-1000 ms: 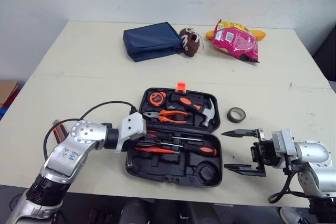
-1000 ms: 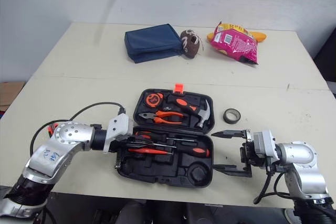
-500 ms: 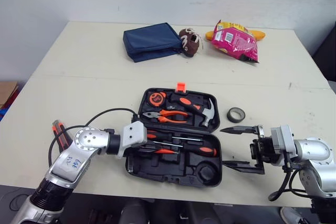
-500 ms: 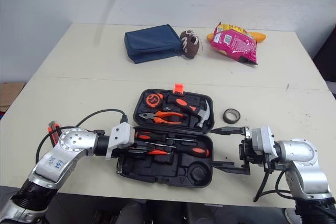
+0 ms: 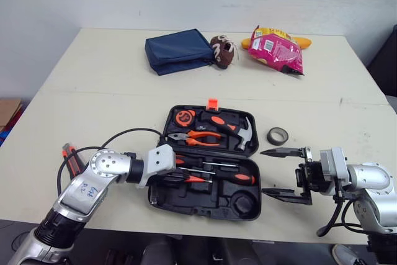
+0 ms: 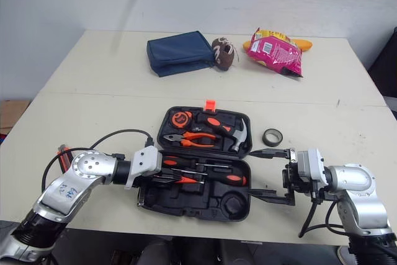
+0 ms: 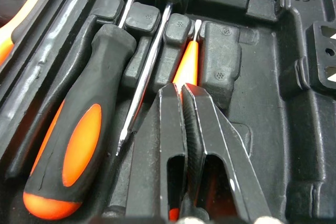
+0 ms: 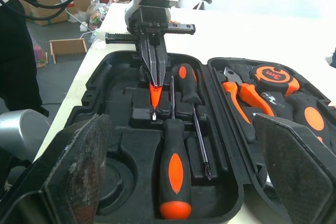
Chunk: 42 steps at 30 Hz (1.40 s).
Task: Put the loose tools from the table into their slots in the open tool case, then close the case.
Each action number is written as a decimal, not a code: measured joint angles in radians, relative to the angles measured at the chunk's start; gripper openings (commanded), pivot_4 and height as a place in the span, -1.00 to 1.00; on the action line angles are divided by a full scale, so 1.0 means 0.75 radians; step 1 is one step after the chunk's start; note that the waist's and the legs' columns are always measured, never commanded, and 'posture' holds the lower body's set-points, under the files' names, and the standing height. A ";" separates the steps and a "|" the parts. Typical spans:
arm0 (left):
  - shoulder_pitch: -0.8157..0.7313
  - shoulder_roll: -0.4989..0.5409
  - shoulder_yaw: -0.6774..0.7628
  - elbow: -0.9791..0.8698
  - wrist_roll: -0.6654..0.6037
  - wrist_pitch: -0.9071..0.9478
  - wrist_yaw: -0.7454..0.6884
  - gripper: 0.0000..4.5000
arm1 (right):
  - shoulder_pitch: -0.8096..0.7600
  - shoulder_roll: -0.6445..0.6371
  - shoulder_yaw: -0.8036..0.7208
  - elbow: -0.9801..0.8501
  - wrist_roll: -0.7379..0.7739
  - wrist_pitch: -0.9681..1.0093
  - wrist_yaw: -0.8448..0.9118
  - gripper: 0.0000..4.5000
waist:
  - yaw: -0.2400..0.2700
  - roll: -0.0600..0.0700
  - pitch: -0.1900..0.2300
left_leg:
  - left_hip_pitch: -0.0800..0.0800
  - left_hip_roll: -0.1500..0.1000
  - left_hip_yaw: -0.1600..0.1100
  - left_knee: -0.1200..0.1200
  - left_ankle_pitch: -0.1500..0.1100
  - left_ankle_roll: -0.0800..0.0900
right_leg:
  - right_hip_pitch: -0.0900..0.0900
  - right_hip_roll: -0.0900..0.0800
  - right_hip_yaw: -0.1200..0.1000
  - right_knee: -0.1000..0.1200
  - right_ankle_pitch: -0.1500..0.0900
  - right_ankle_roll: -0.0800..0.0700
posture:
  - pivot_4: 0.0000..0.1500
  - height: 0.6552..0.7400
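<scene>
The black tool case (image 5: 200,207) lies open near the table's front edge, holding a tape measure (image 5: 184,116), pliers (image 5: 200,135), a hammer (image 5: 238,130) and black-and-orange screwdrivers (image 5: 231,177). My left gripper (image 5: 184,177) reaches into the near half from the left, shut on a small orange tool (image 7: 188,61) whose tip rests among the moulded slots. My right gripper (image 5: 263,172) hangs open above the table just right of the case, facing it. A black tape roll (image 5: 279,135) lies loose beyond it. The round slot (image 5: 247,205) at the case's front right holds nothing.
A blue pouch (image 5: 178,49), a brown plush toy (image 5: 224,50) and a pink snack bag (image 5: 277,49) sit at the table's far side. An orange-and-black item (image 5: 70,155) lies by my left elbow, partly hidden. The case's orange latch (image 5: 214,102) points away from me.
My left arm has dropped lower and its gripper has slid a little further right inside the case with the orange tool. The right gripper has edged slightly towards the case.
</scene>
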 measured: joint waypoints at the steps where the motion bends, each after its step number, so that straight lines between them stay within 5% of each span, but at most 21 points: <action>1: 0.015 -0.016 0.017 0.005 -0.013 -0.020 0.003 -0.97 | -0.001 0.000 0.000 0.015 -0.001 -0.002 0.002 1.00 | 0.001 0.000 0.000 | 0.000 0.000 0.000 0.000 0.000 0.000 | 0.000 0.000 0.000 0.000 0.000 0.000 | 1.00 1.00; 10: 0.240 -0.022 0.483 -0.042 -0.264 -0.180 -0.001 -0.97 | 0.000 -0.121 -0.213 0.207 -0.011 -0.098 0.030 1.00 | 0.000 -0.002 0.003 | -0.004 0.001 0.000 -0.001 -0.001 -0.001 | -0.002 0.000 -0.001 -0.005 0.000 0.000 | 1.00 1.00; 20: 0.660 0.065 1.377 0.243 -0.326 -0.215 0.120 0.98 | 0.046 -0.291 -0.535 0.898 -0.144 -0.508 0.041 1.00 | -0.005 -0.004 0.005 | -0.002 0.000 0.002 -0.005 -0.008 0.008 | -0.001 -0.002 -0.001 -0.015 0.000 0.000 | 1.00 1.00; 30: 0.816 0.107 1.730 0.926 -0.242 -0.464 0.282 1.00 | -0.081 -0.351 -0.565 1.374 -0.256 -0.757 -0.094 1.00 | -0.039 -0.008 0.006 | -0.001 0.001 0.005 -0.005 -0.015 0.001 | -0.002 -0.007 -0.004 -0.016 -0.001 -0.004 | 1.00 1.00; 38: 0.867 0.037 1.702 0.699 -0.291 -0.426 0.305 1.00 | -0.245 -0.315 -0.463 1.350 -0.268 -0.734 -0.062 1.00 | -0.041 -0.007 0.006 | 0.000 0.001 0.005 -0.012 -0.015 0.001 | -0.002 -0.008 -0.007 -0.016 0.000 -0.005 | 1.00 1.00; 42: 0.922 -0.032 1.674 0.392 -0.394 -0.132 0.419 1.00 | -0.287 -0.182 -0.372 1.085 -0.192 -0.575 -0.008 1.00 | -0.048 -0.008 0.006 | -0.001 0.002 0.004 -0.016 -0.011 0.003 | -0.003 -0.004 -0.006 -0.016 0.000 -0.005 | 1.00 1.00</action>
